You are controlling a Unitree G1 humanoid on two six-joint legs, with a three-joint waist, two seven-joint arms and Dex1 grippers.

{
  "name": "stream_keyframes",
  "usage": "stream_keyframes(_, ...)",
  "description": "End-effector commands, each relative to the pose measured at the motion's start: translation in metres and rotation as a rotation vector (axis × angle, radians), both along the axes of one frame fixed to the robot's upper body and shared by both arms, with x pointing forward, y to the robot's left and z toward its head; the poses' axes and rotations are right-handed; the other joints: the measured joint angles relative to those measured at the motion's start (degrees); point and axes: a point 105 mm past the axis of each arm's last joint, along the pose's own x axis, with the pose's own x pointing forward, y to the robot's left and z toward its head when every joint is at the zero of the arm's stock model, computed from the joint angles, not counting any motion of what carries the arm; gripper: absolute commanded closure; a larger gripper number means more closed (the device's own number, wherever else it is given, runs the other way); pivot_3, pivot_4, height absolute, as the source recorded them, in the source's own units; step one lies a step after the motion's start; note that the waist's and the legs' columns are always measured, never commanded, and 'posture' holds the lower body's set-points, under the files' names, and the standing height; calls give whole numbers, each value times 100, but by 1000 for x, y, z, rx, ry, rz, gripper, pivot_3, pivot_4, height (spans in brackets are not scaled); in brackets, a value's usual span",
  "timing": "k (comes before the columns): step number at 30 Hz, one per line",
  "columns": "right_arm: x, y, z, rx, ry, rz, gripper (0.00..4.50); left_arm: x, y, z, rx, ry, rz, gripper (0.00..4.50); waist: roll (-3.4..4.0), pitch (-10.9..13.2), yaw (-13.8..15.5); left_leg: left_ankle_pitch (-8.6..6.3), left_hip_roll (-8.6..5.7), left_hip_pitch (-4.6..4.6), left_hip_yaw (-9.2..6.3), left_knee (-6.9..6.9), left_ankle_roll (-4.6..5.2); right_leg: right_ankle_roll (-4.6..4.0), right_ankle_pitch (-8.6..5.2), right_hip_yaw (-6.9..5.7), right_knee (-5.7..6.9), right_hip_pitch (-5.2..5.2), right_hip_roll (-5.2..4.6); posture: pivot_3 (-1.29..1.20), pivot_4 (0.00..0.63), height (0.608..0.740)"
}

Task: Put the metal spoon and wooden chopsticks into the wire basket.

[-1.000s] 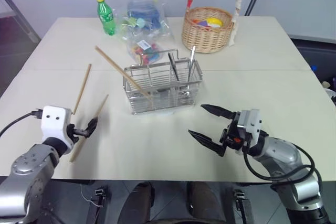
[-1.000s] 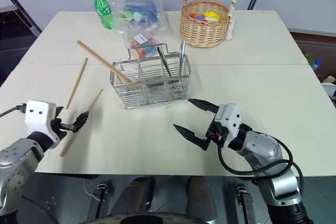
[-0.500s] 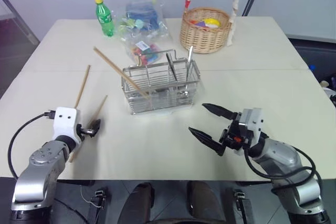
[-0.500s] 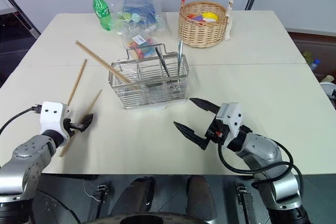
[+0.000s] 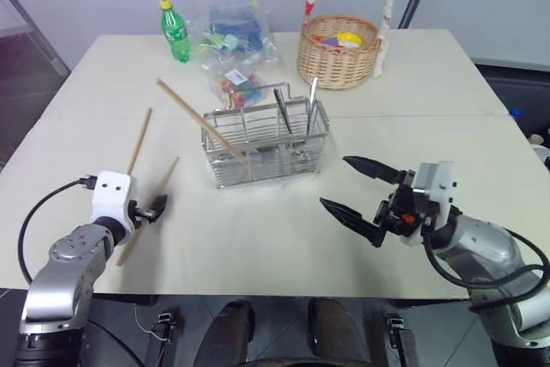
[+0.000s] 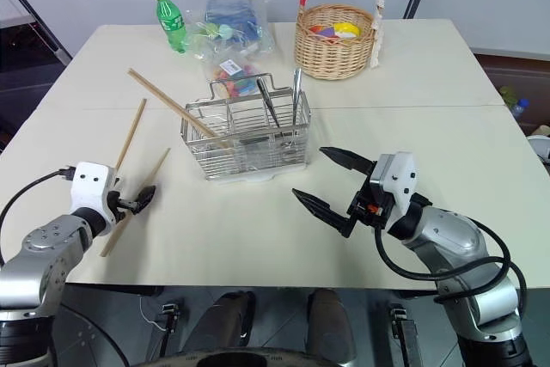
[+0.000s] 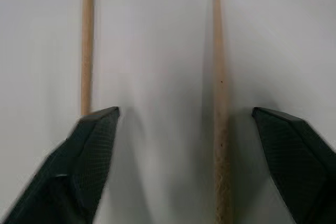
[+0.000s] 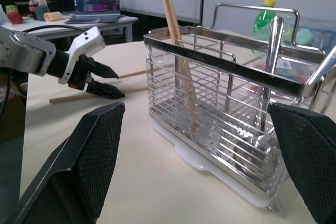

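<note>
The left gripper is open, its fingers straddling one chopstick on the table; a second chopstick lies just outside. The right gripper is wide open, empty, with the wire basket ahead of it, holding a third chopstick and the spoon.

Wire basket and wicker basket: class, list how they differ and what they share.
The wire basket is rectangular, silver grid, holding upright utensils and a leaning chopstick; the wicker basket is round, woven, brown, holding colourful items. The wire basket's handle is a low loop; the wicker basket's arches tall. Both stand on the table.
</note>
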Motion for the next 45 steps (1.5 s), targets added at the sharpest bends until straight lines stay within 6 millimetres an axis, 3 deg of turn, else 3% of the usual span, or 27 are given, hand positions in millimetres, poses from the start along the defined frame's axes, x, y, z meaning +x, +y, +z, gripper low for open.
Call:
stream_keyframes(1,-4,-3,8,-8,-45,1,0,-16,-2,-28,3,136,0,2251,3,-2,-15,0,0,0,0,0,0,0,0,0,0,0,0,0,150,740)
stream_keyframes(5,-4,-5,6,-17,-38,-2,0,-19,-2,-30,12,149,1,4352,2,-3,-27,0,2,2,2,-2,0,0,0,0,1,-2,3,0,150,740)
stream_keyframes(14,-2,-9,7,-21,-33,-9,0,-16,5,-28,5,116,73,4437,7,-6,-25,0,3,3,4,-2,0,0,0,1,1,-2,3,0,150,740)
stream_keyframes(21,-2,-9,8,-22,-38,-12,0,10,19,11,-52,-79,128,4437,3,-4,-4,0,5,3,3,-1,0,-1,-1,0,3,-2,7,0,150,740)
stream_keyframes(25,-2,-9,7,-21,-38,-25,0,33,31,68,-104,-287,149,4437,-34,7,3,0,7,-8,-6,1,0,2,2,-5,4,-10,13,0,150,740)
stream_keyframes(27,-2,-9,7,-21,-38,-29,0,37,34,84,-119,-350,144,4437,-50,6,11,1,6,-9,-7,1,-2,3,3,-5,3,-9,13,0,150,740)
stream_keyframes(30,-2,-11,6,-21,-39,-42,0,44,42,128,-122,-487,108,4437,-55,8,9,0,0,-11,-8,-1,-3,3,3,-4,-1,-9,6,0,150,740)
stream_keyframes(39,2,-12,5,-21,-41,-68,0,36,40,228,-188,-827,-83,4437,-65,14,-12,0,2,-11,-5,-2,-3,3,3,-5,0,-11,9,0,150,740)
stream_keyframes(42,3,-12,5,-21,-41,-72,0,31,27,262,-252,-923,-168,4437,-68,15,-8,0,2,-11,-6,-1,-3,4,3,-5,0,-10,9,0,150,740)
stream_keyframes(45,3,-12,4,-22,-41,-75,0,26,3,283,-342,-972,-280,4437,-83,23,-3,0,2,-11,-7,1,-4,5,4,-5,1,-8,9,0,150,740)
